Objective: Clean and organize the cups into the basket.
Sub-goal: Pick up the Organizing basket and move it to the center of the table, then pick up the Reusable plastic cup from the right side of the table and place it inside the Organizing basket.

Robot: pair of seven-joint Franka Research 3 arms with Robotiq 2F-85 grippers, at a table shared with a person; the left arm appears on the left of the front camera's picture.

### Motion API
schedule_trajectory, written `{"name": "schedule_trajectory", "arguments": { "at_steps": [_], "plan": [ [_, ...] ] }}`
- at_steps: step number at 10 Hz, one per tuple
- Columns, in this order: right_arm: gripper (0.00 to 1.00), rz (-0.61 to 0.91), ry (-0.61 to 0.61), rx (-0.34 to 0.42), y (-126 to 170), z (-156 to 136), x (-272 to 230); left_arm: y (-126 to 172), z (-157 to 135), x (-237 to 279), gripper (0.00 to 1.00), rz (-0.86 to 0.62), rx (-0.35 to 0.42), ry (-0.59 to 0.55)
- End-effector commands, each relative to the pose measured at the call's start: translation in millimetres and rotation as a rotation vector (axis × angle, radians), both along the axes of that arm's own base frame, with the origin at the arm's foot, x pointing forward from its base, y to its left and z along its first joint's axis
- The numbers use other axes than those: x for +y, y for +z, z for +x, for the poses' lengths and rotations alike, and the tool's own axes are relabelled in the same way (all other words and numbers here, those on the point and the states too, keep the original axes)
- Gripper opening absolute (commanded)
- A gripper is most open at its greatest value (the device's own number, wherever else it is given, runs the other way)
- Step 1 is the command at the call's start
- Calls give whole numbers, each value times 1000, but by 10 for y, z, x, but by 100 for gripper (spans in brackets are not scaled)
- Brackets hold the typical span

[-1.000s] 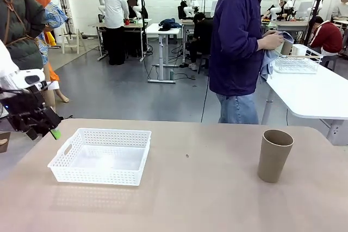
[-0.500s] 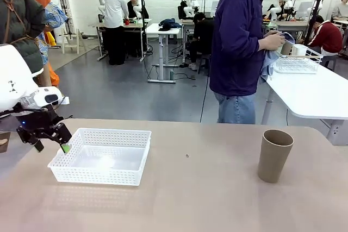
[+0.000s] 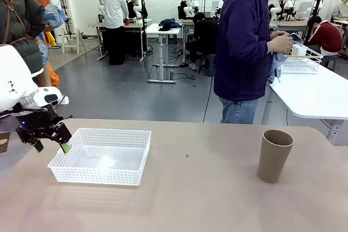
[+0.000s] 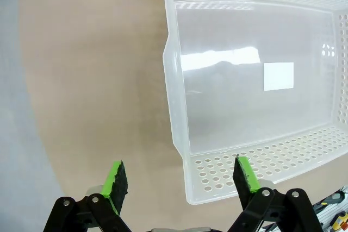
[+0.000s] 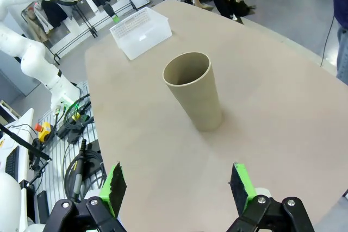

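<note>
Since the earlier frame the left gripper (image 3: pixel 52 146) has swung in from the table's left edge and lowered to the 9 o'clock side of the basket (image 3: pixel 111 132), and the person (image 3: pixel 244 42) at the far side has stepped slightly to the right. Its jaws stand wide apart and hold nothing. One green pad (image 3: pixel 65 148) sits right at the basket's left rim, by the cut-out handle. In the left wrist view the left gripper (image 4: pixel 179 175) looks down on a corner of the basket (image 4: pixel 174 107). One fingertip lies over the perforated wall at 5 o'clock, and the other lies over bare table (image 4: pixel 81 80) at 7 o'clock. How high the gripper hangs above the rim cannot be told. The white basket rests on the tan table (image 3: pixel 206 188) at about 8 o'clock of its middle, with no cup inside it. A white square patch (image 4: pixel 278 76) shows on its glossy floor. One brown cup (image 3: pixel 274 156) stands upright, mouth up, at about 4 o'clock on the table, well apart from the basket. In the right wrist view the right gripper (image 5: pixel 178 183) is also spread open and holds nothing. The cup (image 5: pixel 194 92) stands at 12 o'clock ahead of its fingers and apart from them. The basket (image 5: pixel 140 31) lies beyond the cup at 11 o'clock. The person holds a bluish cloth (image 3: pixel 276 64) in both hands beside a neighbouring white table (image 3: pixel 315 93).
</note>
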State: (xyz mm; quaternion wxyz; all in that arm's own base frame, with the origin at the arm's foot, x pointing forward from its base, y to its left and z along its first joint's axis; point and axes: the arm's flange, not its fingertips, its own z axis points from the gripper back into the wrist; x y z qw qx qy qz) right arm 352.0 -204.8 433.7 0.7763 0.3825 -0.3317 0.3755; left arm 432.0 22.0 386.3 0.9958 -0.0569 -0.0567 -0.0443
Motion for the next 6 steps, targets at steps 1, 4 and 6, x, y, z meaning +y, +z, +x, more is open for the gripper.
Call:
{"name": "schedule_trajectory", "arguments": {
  "at_steps": [1, 4, 6],
  "plan": [
    [100, 2, -2, -5, 18, 5, 1, 15, 4, 17, 100, 3, 2, -15],
    [100, 2, -2, -5, 18, 5, 1, 15, 4, 17, 100, 3, 2, -15],
    [100, 2, -2, -5, 18, 5, 1, 15, 4, 17, 100, 3, 2, -15]
  ]
}}
